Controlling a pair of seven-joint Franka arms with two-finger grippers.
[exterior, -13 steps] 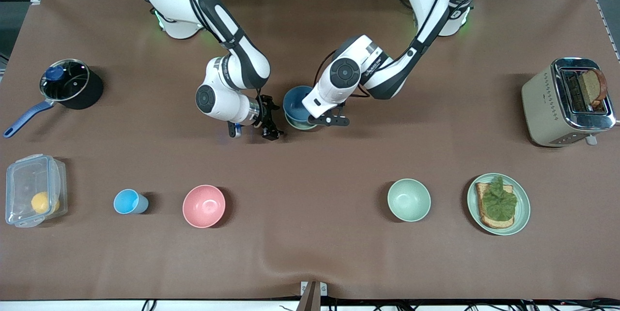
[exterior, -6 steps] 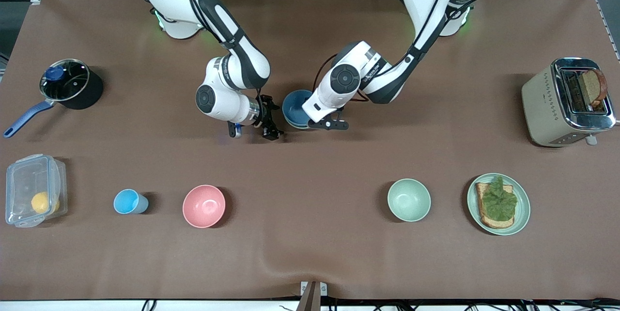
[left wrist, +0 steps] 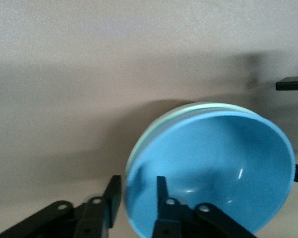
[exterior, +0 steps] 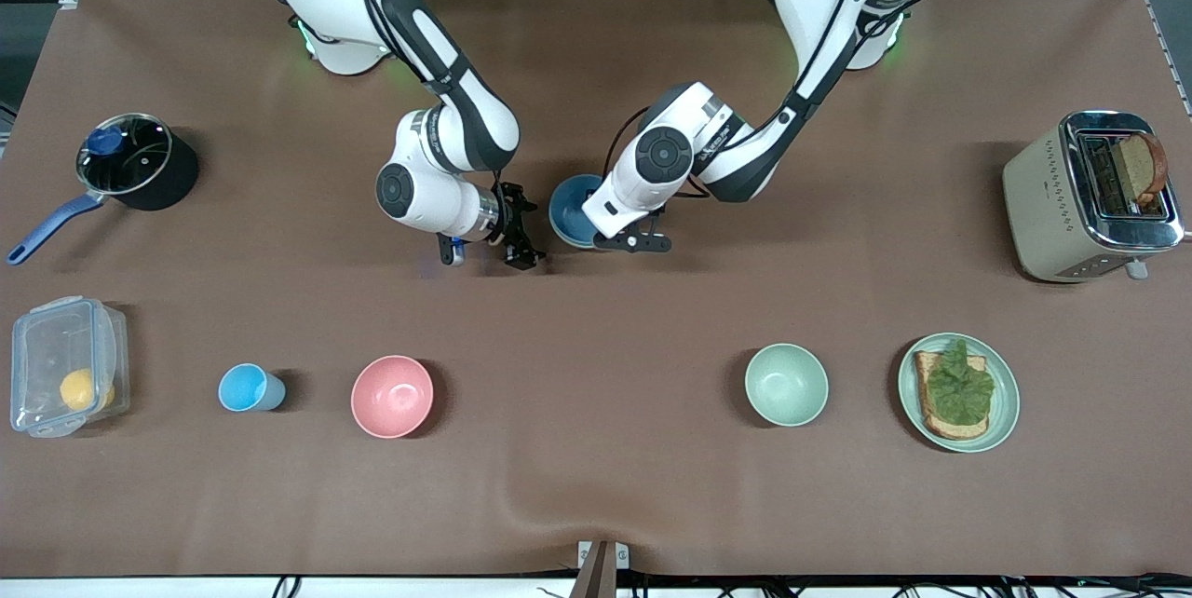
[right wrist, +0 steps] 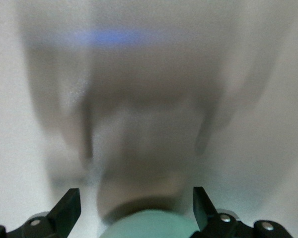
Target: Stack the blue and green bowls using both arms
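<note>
The left hand [left wrist: 135,198] straddles the blue bowl [left wrist: 213,168] rim, nested in the green bowl [left wrist: 154,130]; right hand [right wrist: 136,208] apart.

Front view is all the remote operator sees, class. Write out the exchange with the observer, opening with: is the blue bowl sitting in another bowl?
Observer: Yes. The blue bowl is nested in the green bowl; only a pale green rim shows around it.
Operator: Is the left gripper gripping it?
Observer: The left gripper straddles the blue rim, one finger inside and one outside, standing apart rather than pinching.
Operator: And the right gripper?
Observer: The right gripper waits beside the stack, toward the right arm's end, fingers wide apart.
</note>
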